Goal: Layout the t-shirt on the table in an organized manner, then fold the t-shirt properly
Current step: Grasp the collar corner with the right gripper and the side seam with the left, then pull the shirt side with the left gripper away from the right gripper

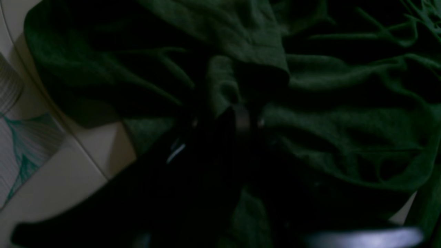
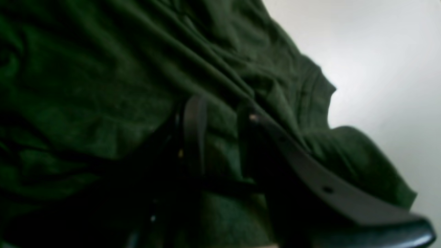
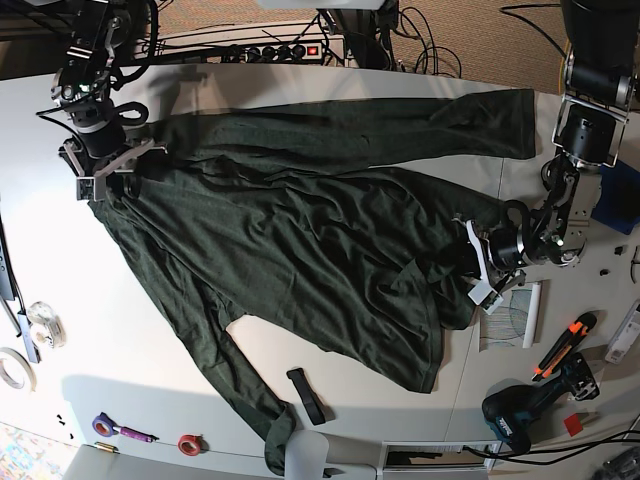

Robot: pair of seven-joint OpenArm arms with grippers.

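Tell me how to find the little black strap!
In the base view, start at the dark green t-shirt spread over the white table. Follow its long sleeve down to the table's near edge; the black strap lies on bare tabletop right of it. It is flat and black, unlike the round red tape roll further left.

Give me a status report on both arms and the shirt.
Left end effector clamped on t-shirt cloth. Right end effector part open above it, empty. Shirt spread but rumpled, unfolded. Black strap lies near the hem.
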